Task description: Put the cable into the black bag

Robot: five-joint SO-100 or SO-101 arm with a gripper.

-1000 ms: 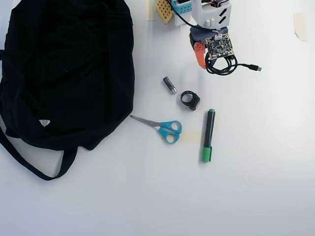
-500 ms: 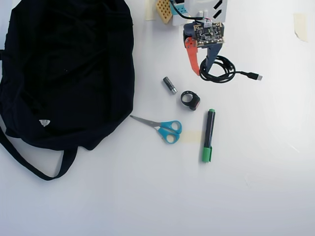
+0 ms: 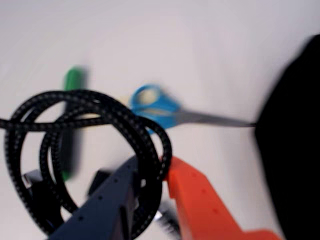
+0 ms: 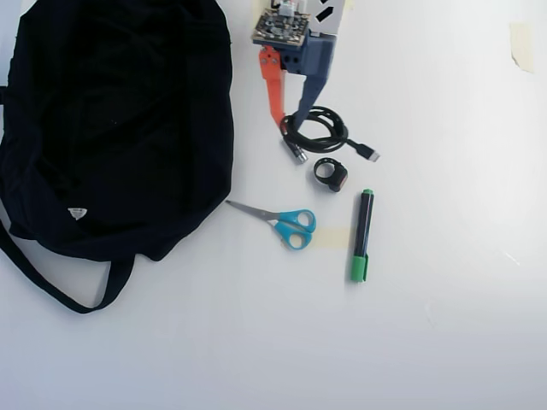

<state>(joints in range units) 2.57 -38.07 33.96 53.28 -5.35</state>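
From above, the big black bag (image 4: 111,128) sprawls on the left of the white worktop (image 4: 444,342), then the gripper (image 4: 291,121) pinched onto the coiled cable (image 4: 320,132) right beside it, with scissors (image 4: 286,224), a small black ring (image 4: 330,173) and a green marker (image 4: 361,235) lying below.

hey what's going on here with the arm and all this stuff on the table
A small robot arm's gripper, with one orange finger and one dark blue one, is shut on a coiled black braided cable. The large black fabric bag lies left of it in the overhead view, with the cable not yet in it. Blue-handled scissors, a green and black marker and a small black ring-shaped object lie untouched on the white table.
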